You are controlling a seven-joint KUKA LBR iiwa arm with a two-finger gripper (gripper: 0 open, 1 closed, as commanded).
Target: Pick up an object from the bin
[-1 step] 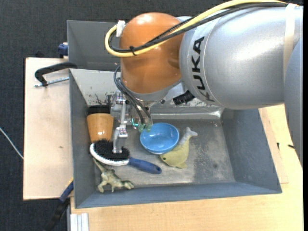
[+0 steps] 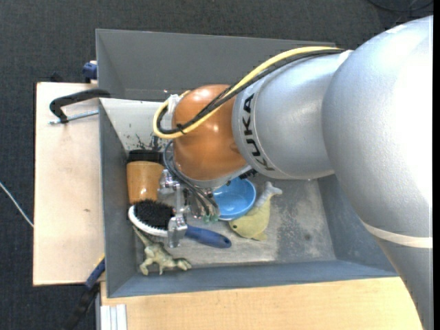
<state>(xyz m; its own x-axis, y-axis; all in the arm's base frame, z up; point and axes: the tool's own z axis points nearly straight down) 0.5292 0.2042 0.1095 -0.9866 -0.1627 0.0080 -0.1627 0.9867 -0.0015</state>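
the end effector [image 2: 177, 224] sits low in the bin [image 2: 206, 60], toward the view's lower left, over the neck of a black-bristled brush [image 2: 152, 216] with a blue handle. i cannot tell if it is open or closed. a brown cup [image 2: 141, 179] lies just beside the brush.

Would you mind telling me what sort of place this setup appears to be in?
Probably a robotics lab's bin-picking test cell: a KUKA arm reaches into a grey metal bin holding unrelated odds and ends, such as a hairbrush and a blue bowl.
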